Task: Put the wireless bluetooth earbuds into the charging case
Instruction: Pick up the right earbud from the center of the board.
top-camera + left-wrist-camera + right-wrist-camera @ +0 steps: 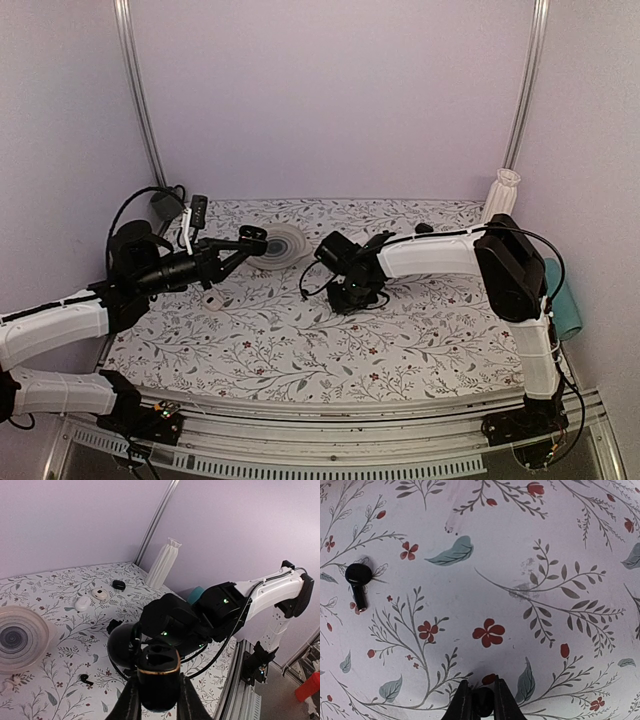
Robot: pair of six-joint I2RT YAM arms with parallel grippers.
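Observation:
The charging case (159, 680), black with a gold rim, is held upright with its lid (119, 646) swung open. My left gripper (159, 700) is shut on the case's sides and holds it above the table, also seen in the top view (250, 241). My right gripper (482, 700) is down at the floral cloth, its fingertips shut on a small black earbud (483, 702). A second earbud (358, 581) lies loose on the cloth to the left of it, also visible from the left wrist (86, 678). The right gripper (350, 296) sits mid-table in the top view.
A clear ribbed bowl (20, 637) stands at the back left. Two small white oval cases (82, 603) (101, 594) and a small black lump (118, 585) lie toward the back. A white vase (500, 193) stands in the back right corner, and a teal roll (566, 300) lies at the right edge.

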